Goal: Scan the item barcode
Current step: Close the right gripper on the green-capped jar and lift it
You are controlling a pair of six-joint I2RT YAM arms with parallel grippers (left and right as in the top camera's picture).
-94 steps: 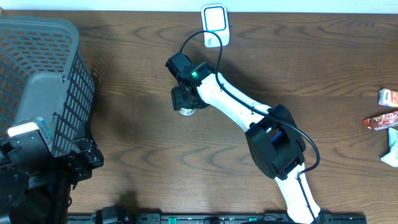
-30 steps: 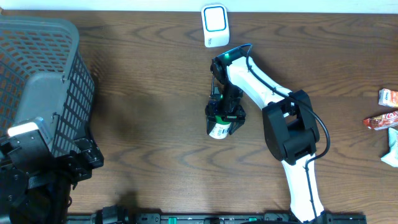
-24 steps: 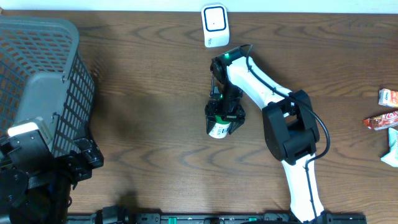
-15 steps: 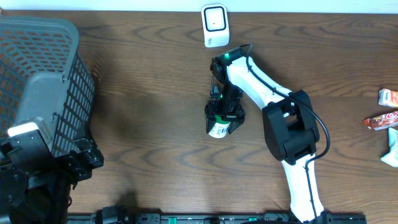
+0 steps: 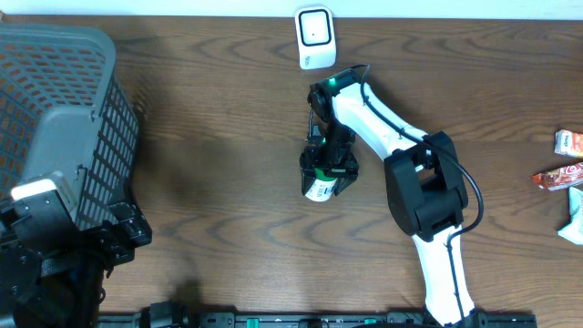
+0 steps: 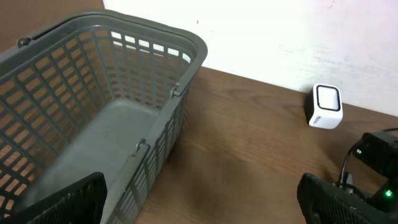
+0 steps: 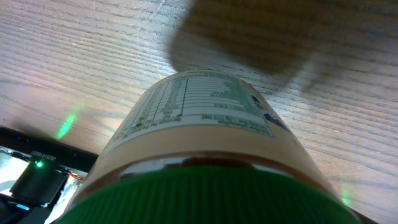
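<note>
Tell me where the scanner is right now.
Overhead, the scanner sits at the table's far edge, about centre, beyond the right hand and the bottle it holds; the basket is far off to its left.

L pincer [image 6: 202, 205] wide, R pincer [image 5: 321, 179] clamped

Even, moderate light falls from above on the dark wooden table [image 5: 209, 91] in the overhead view, leaving a soft shadow left of centre and the white scanner [image 5: 314, 36] close to glare at the top. A green status light [image 5: 330, 82] glows. In the right wrist view the bottle [image 7: 199, 118] fills the frame, its green cap [image 7: 205, 199] blurred at bottom, the label soft, green glints on the wood. In the left wrist view the wall [image 6: 280, 37] is washed out at upper right; the basket [image 6: 62, 87] is crisp.
</note>
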